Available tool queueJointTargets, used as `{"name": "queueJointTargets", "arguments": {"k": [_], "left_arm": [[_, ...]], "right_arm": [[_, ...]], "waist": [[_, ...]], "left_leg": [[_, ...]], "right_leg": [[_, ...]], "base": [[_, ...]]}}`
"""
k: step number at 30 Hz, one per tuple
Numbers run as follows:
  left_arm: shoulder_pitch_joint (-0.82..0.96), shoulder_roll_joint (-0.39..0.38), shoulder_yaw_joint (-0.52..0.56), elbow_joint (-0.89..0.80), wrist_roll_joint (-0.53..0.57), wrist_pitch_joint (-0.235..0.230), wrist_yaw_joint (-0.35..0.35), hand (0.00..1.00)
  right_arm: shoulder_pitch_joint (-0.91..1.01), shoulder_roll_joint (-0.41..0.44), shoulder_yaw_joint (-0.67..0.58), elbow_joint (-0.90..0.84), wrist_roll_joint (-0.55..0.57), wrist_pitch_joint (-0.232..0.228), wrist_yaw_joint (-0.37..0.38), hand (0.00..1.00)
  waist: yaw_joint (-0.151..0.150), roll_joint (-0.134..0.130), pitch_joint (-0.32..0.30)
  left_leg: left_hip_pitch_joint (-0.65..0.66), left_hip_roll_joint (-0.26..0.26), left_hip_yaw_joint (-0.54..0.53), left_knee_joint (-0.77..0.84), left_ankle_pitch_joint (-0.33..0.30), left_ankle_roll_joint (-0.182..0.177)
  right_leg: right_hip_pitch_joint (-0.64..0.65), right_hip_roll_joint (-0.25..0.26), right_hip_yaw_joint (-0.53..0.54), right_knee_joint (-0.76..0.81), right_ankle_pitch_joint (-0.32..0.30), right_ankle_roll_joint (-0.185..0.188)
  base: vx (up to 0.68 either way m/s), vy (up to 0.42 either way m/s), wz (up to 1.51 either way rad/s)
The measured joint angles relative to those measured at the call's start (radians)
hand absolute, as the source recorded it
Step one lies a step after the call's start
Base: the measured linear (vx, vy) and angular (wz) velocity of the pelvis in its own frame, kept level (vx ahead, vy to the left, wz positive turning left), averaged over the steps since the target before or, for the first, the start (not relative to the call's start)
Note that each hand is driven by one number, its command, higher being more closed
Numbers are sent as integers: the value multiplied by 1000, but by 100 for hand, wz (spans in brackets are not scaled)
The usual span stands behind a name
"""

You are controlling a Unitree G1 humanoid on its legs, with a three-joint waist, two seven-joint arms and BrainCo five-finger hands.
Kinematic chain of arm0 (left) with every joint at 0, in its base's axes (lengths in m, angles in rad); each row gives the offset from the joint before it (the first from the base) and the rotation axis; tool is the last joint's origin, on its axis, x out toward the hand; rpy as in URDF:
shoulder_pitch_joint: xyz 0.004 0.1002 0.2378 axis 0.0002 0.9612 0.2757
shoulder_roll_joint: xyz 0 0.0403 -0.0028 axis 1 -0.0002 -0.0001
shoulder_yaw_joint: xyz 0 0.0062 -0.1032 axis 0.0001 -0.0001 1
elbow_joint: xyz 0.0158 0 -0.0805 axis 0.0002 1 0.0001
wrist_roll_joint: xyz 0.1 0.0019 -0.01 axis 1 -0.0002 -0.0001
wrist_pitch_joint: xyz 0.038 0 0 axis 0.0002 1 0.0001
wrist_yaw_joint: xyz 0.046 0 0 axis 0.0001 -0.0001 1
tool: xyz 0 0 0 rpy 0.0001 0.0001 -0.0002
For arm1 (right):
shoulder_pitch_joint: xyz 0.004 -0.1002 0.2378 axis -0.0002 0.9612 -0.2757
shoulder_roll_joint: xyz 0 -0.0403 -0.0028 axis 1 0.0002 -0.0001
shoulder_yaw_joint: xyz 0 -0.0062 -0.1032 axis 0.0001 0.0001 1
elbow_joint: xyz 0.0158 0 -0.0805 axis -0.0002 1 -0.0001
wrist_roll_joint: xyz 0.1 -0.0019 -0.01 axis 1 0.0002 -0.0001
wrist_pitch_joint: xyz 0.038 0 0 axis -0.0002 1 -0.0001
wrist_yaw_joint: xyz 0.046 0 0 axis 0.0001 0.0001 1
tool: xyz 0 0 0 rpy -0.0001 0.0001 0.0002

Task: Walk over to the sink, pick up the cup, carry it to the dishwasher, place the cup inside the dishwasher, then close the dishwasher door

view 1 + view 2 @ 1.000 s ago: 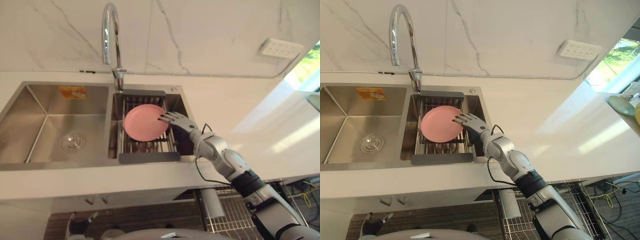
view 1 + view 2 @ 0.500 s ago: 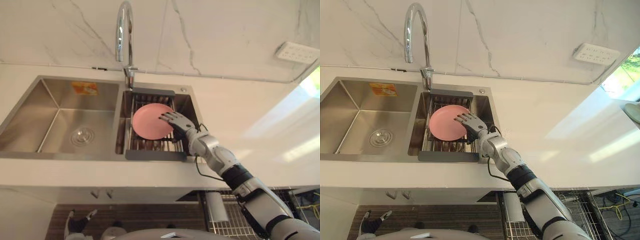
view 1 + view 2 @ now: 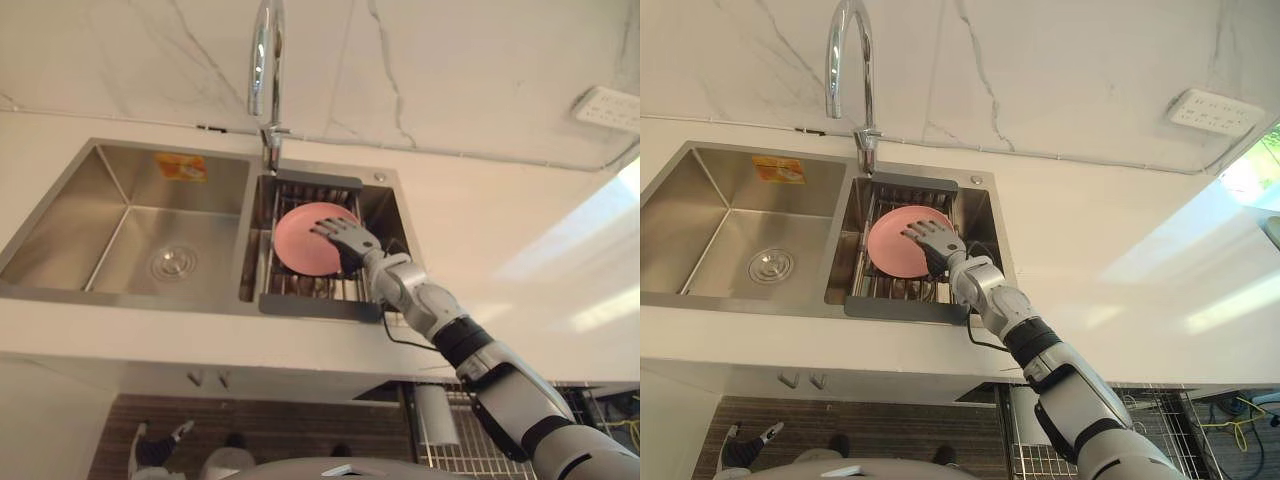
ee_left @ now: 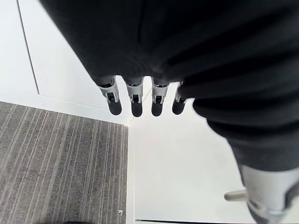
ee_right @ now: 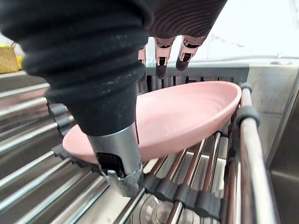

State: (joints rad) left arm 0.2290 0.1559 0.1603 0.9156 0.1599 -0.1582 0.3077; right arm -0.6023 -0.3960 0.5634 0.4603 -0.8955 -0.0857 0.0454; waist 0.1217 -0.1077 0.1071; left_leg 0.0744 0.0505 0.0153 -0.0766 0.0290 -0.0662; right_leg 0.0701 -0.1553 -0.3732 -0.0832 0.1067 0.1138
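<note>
Sink is reached, so 1 step is done. The pink dish isn't gripped yet. The right hand is held open over it, and the left hand is hung relaxed.

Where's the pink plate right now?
The round pink plate lies on the metal drying rack in the right sink basin, below the faucet, under the right hand.
</note>
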Motion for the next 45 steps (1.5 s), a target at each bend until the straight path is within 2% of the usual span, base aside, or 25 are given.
{"name": "queueJointTargets", "arguments": {"k": [8, 14, 15, 20, 26, 30, 36, 45], "left_arm": [[-1, 0, -2, -4, 0, 18, -15, 0], [-2, 0, -4, -4, -1, 18, -17, 0], [-2, 0, -4, -4, -1, 19, -17, 0], [-4, 0, -6, -4, -1, 20, -17, 0], [-15, 0, -8, -4, -2, 20, -15, 0], [-22, 0, -11, -4, -11, 20, -14, 0], [-22, 0, -11, -4, -21, 20, -10, 0], [-19, 1, -9, -4, -22, 17, -9, 0]], "right_arm": [[0, 0, 15, 34, -56, -13, 11, 0], [0, 2, 34, 35, -107, -20, 14, 0], [0, 3, 34, 35, -120, -20, 14, 100], [0, 5, 36, 35, -190, -12, -3, 100], [0, 49, 37, 70, -323, 90, -95, 100], [2, 68, 28, 109, -350, 140, -173, 100], [15, 68, 16, 113, -346, 136, -302, 100], [59, 67, -25, 55, -283, 109, -359, 100]], "waist": [[16, -5, 7], [16, -12, 10], [16, -12, 10], [19, -14, 10], [23, -21, 9], [29, -25, 8], [25, -25, 9], [14, -23, 10]], "left_leg": [[-6, -4, -19, 0, 3, 1], [-7, -6, -19, 0, 3, 2], [-7, -6, -19, 0, 3, 2], [-12, -6, -19, 0, 4, 2], [-9, -6, -19, 0, 4, 2], [-5, -6, -19, -2, 4, 2], [-1, -6, -19, -6, 4, 2], [3, -6, -6, -1, 3, 1]], "right_leg": [[0, -4, -19, 1, -1, 1], [0, -5, -19, 1, -1, 1], [0, -5, -19, 1, -1, 1], [1, -5, -19, 1, -1, 1], [5, -5, -19, 1, -1, 1], [9, -6, -19, 1, -1, 1], [14, -6, -20, 1, -1, 2], [15, -8, -15, 1, -1, 2]], "base": [[-7, 0, 6], [0, 0, 0], [0, 0, 0], [-21, 0, 0], [0, 0, 0], [0, 0, 0], [0, 0, 0], [0, 0, -1]]}}
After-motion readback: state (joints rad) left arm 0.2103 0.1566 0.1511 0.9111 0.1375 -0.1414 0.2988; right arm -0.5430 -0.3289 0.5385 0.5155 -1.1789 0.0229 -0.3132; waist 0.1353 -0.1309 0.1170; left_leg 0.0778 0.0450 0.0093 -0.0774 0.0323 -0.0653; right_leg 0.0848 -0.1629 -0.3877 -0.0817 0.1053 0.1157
